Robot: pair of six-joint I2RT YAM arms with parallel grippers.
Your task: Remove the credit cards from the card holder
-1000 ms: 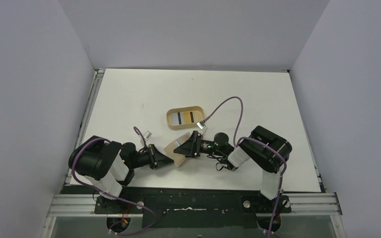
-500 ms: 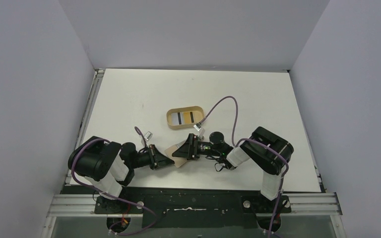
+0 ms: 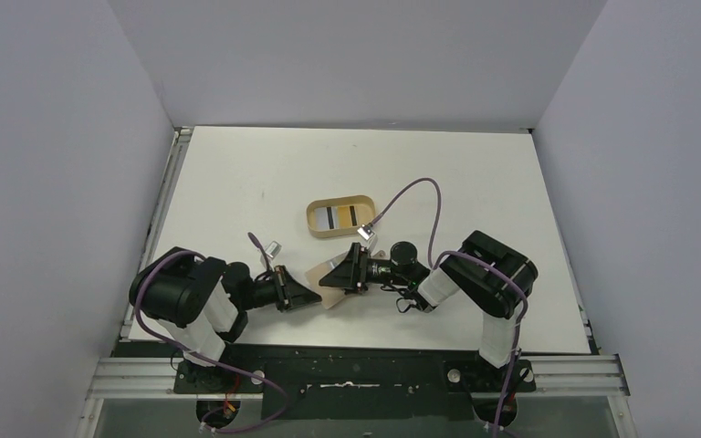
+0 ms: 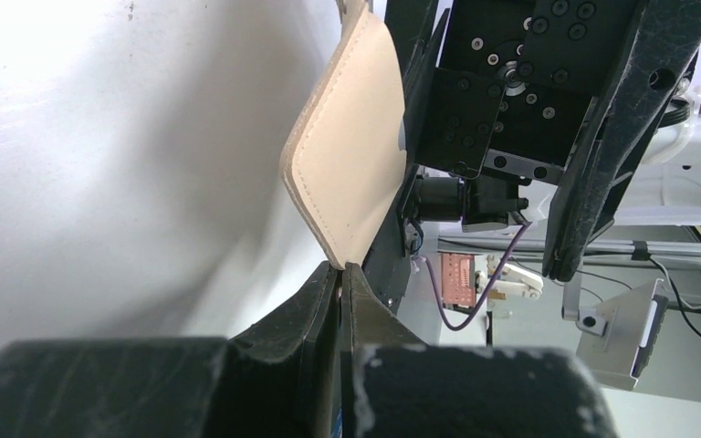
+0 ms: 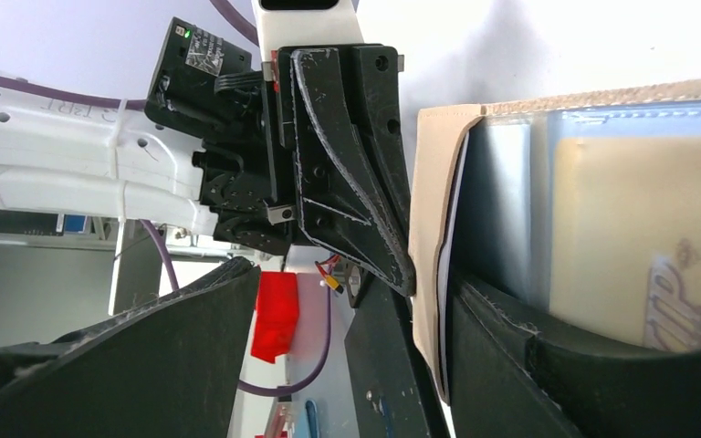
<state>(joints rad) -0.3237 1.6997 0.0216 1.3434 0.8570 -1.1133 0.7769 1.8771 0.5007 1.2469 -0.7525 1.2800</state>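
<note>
The tan card holder [image 3: 328,290] hangs just above the table's near middle, and my left gripper [image 3: 316,293] is shut on its lower corner [image 4: 340,266]. Its leather flap [image 4: 351,146] stands upright in the left wrist view. My right gripper [image 3: 330,276] faces it from the right, open. One of its fingers [image 5: 520,347] lies against the holder's inner side; the other [image 5: 164,347] stands well clear. The flap's edge [image 5: 429,228] and my left gripper's finger are between them. Inside, a clear pocket shows a pale blue credit card [image 5: 502,201] and a cream one [image 5: 639,228].
An oval tan tray [image 3: 313,219] with dark, white and yellow flat pieces in it sits just behind the grippers. The right arm's purple cable [image 3: 411,187] loops over the table beside the tray. Grey walls close in the table on three sides.
My right gripper has moved left and slightly nearer onto the card holder, and its jaws have narrowed a little. The left gripper keeps its grip in place.
</note>
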